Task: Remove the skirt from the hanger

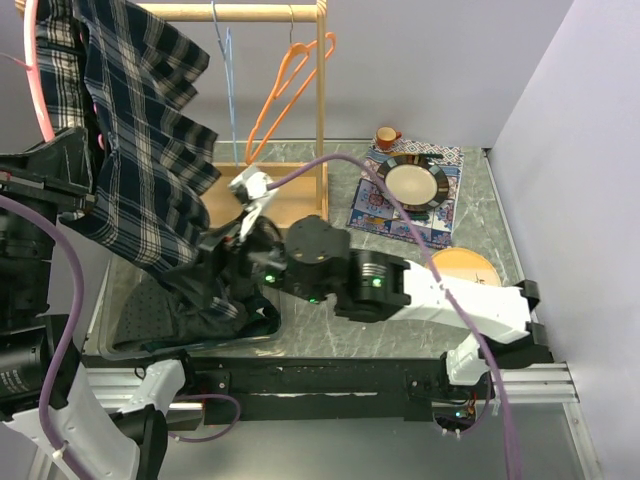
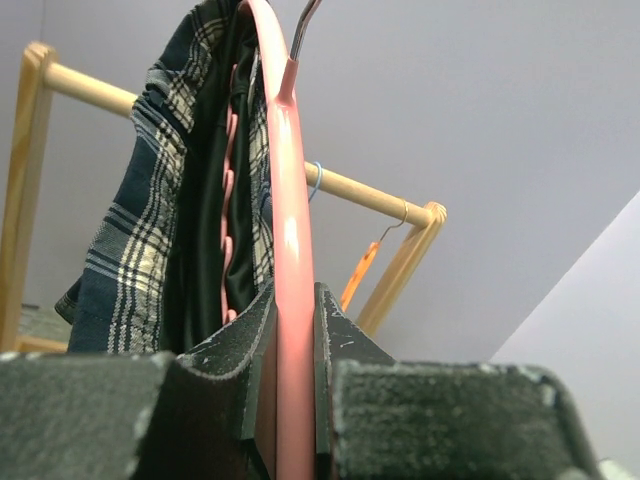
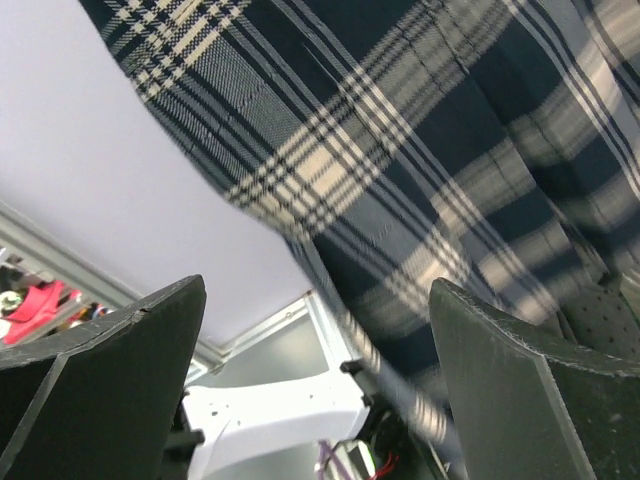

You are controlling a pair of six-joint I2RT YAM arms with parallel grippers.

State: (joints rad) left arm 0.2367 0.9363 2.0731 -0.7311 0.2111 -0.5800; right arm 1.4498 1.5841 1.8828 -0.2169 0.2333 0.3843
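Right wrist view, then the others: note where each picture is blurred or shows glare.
Right wrist view: the plaid skirt is smeared, worst along its lower edge, while the fingers look sharp. Left wrist view: a pale glare streak sits on the pink hanger. Top external view: evenly lit, no hard shadows.

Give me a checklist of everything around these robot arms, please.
Surface: grey mottled table.
Job's things: plaid skirt draped over pink hanger.
Clutter: plate on patterned mat, cup, orange disc; orange hanger and blue hanger on wooden rack.
Grippers: left gripper shut on the pink hanger; right gripper open beside the skirt.
Cables: purple cable arching over the right arm.
Surroundings: plain pale walls.
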